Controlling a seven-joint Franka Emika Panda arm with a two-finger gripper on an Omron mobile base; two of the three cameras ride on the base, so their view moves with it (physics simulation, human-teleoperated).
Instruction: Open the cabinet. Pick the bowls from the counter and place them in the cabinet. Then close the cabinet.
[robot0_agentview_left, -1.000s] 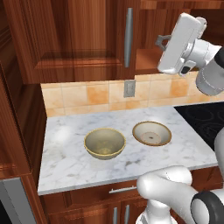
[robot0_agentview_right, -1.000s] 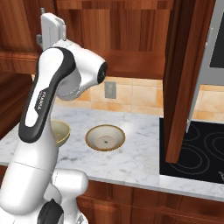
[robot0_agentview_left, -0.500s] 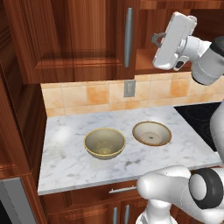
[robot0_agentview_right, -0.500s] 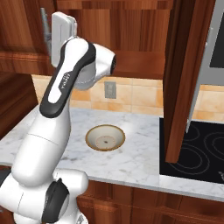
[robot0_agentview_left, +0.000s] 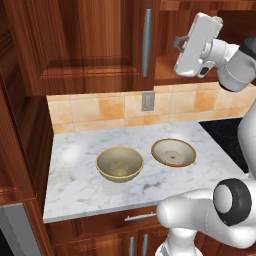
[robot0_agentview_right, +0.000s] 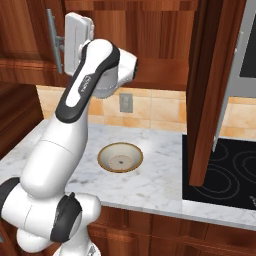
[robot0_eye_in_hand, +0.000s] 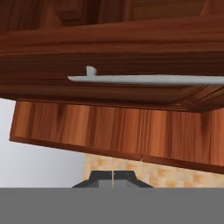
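The cabinet's left door (robot0_agentview_left: 95, 45) is shut; its long silver handle (robot0_agentview_left: 146, 42) (robot0_agentview_right: 51, 40) (robot0_eye_in_hand: 144, 79) lies just ahead of my gripper (robot0_agentview_left: 181, 43) (robot0_agentview_right: 60, 43) (robot0_eye_in_hand: 113, 176). The fingertips are shut together with nothing between them, a short way off the handle. The right door (robot0_agentview_right: 212, 85) stands swung open. On the white marble counter (robot0_agentview_left: 75, 187) (robot0_agentview_right: 160, 182) sit both bowls: the deep olive-tan one (robot0_agentview_left: 120, 163) on the left, and the shallower speckled one (robot0_agentview_left: 173, 152) (robot0_agentview_right: 120, 157) beside it. In the right base view my arm hides the deep bowl.
A black stovetop (robot0_agentview_right: 225, 175) (robot0_agentview_left: 231, 132) borders the counter on the right, under the open door. A wall outlet (robot0_agentview_left: 147, 101) (robot0_agentview_right: 125, 102) sits on the tan tile backsplash. Lower drawers with short handles (robot0_agentview_left: 140, 217) run below the counter. Tall wood panelling (robot0_agentview_left: 20, 125) closes the left side.
My hand has moved forward toward the left door's handle, and the arm's elbow has swung up. The fingers stayed shut. The bowls have not moved.
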